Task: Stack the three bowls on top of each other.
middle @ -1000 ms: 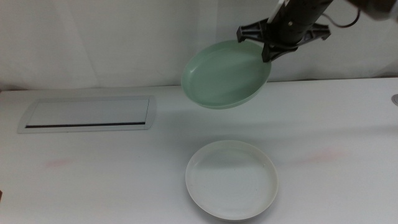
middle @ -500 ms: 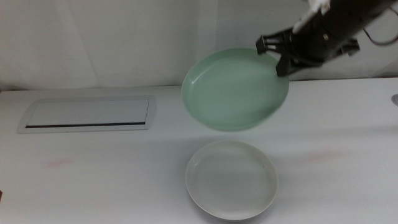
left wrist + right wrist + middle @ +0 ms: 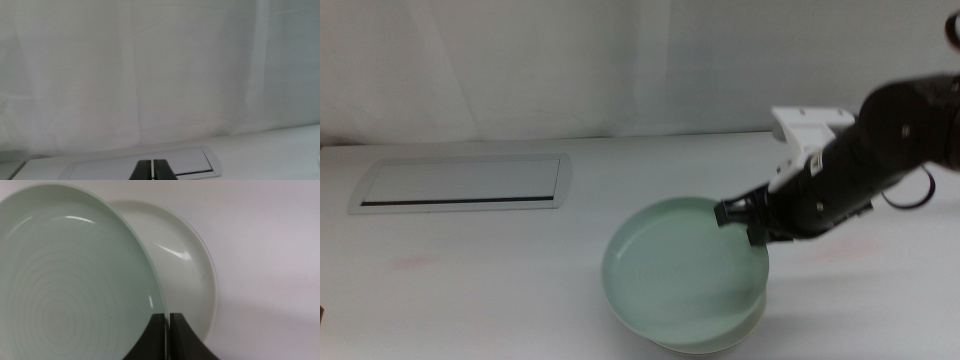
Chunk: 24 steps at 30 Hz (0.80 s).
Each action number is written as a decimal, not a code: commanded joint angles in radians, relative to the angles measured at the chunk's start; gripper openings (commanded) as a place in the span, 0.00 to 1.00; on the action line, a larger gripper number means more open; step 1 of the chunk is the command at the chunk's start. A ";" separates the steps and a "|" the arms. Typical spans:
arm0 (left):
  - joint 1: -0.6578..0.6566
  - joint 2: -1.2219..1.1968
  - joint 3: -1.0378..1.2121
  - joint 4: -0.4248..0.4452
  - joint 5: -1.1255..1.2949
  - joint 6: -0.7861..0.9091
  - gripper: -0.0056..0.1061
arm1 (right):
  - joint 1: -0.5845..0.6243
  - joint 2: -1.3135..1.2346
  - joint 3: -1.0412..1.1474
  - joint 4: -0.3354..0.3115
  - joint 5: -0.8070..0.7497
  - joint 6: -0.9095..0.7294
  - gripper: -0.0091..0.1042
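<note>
Right gripper (image 3: 752, 222) clamped on the rim of the mint green bowl (image 3: 682, 264), jaws pinched tight against the thin edge, as seen close up in the right wrist view (image 3: 167, 317). Mint green bowl (image 3: 70, 280) held low and slightly tilted over the white bowl (image 3: 192, 275), covering most of it; contact between the two not clear. White bowl (image 3: 720, 345) sitting on the table (image 3: 500, 290) near the front edge, a little right of centre, only a sliver of its rim peeking out beneath the green one. Right arm reaching in from the table's right edge.

Left gripper (image 3: 152, 170) waiting off to the side, out of the middle view, jaws pressed together on nothing, pointed level at the back curtain. Silver panel (image 3: 460, 183) lying flat toward the table's far left corner, well apart from the bowls. No grey bowl in view.
</note>
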 commanded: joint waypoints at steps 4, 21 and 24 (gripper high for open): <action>0.005 -0.039 0.039 -0.006 -0.003 0.000 0.02 | 0.004 -0.008 0.103 0.002 -0.112 0.009 0.06; 0.005 -0.039 0.039 -0.006 -0.003 0.000 0.02 | 0.002 0.107 0.138 -0.058 -0.205 0.086 0.06; 0.005 -0.039 0.039 -0.006 -0.003 0.000 0.02 | 0.002 0.120 0.138 -0.082 -0.198 0.094 0.06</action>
